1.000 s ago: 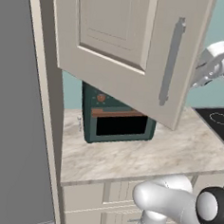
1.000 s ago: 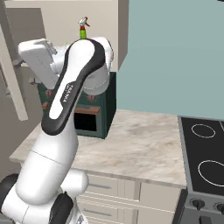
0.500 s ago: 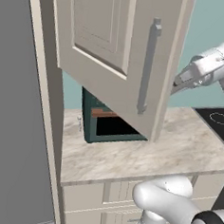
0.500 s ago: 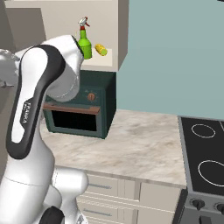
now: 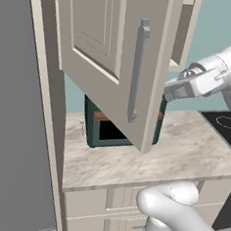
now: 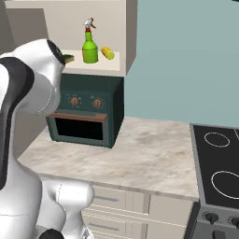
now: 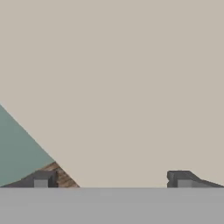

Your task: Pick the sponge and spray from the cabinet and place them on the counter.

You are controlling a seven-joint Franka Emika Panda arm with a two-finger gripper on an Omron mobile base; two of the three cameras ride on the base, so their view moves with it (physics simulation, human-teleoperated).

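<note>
The cabinet's door (image 5: pixel 98 47) stands swung out wide, its grey bar handle (image 5: pixel 137 70) facing me. On the open shelf (image 6: pixel 119 58) the spray (image 6: pixel 89 46) stands upright, green with a red top. To its left the sponge (image 6: pixel 69 58), flat and green-yellow, peeks out from behind my arm. My gripper (image 5: pixel 168 93) is at the door's far edge, behind the panel. In the hand view the gripper (image 7: pixel 111 179) is open, fingertips wide apart with nothing between them, facing a flat beige panel. Below lies the marbled counter (image 6: pixel 140 154).
A small yellow object (image 6: pixel 108 52) lies right of the spray on the shelf. A dark green oven (image 6: pixel 86 112) sits on the counter under the cabinet. A black cooktop (image 6: pixel 219 163) bounds the counter on the right. A tall grey panel (image 5: pixel 13 129) stands at the left.
The cabinet door has swung further open, its handle moving left. My arm has swept left in the right base view, uncovering the shelf and the spray.
</note>
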